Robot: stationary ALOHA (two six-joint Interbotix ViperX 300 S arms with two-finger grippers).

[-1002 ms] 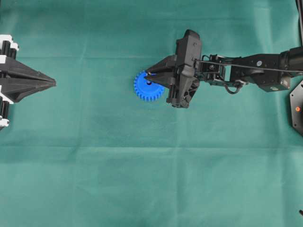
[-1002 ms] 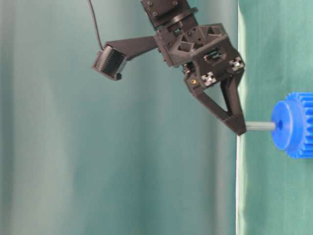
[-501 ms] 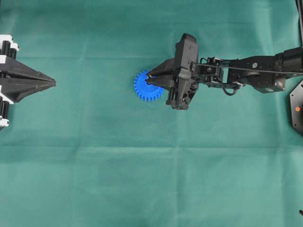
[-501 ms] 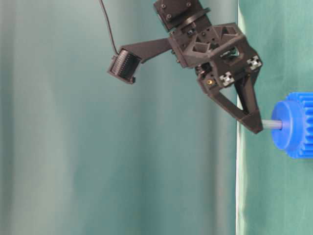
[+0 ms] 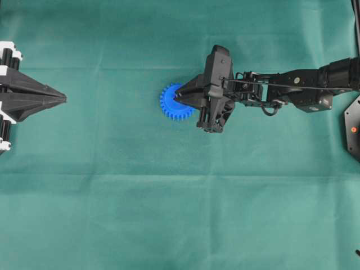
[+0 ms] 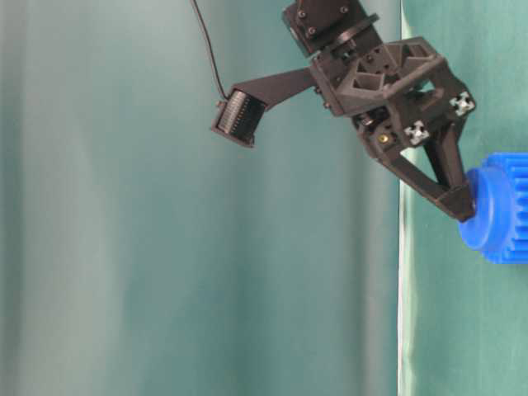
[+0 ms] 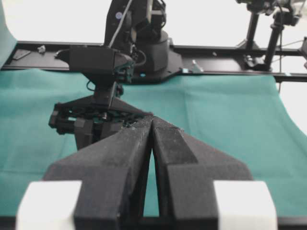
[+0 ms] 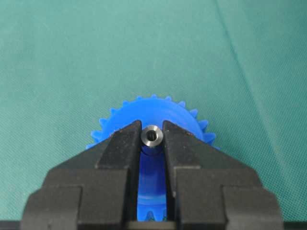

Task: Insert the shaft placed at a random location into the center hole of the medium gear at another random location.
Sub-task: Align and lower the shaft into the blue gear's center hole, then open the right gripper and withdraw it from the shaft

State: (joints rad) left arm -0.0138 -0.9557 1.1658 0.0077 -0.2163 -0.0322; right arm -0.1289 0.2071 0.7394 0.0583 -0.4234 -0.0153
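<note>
I see my right gripper clamped on the shaft, its tips down against the raised hub of the blue medium gear on the green bench. My left gripper sits pressed together, well apart.

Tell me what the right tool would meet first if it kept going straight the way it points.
The gear: the right tool, shut on the shaft, points down at the hub, its tips apparently already at or almost touching it. Any remaining gap can't be judged.
</note>
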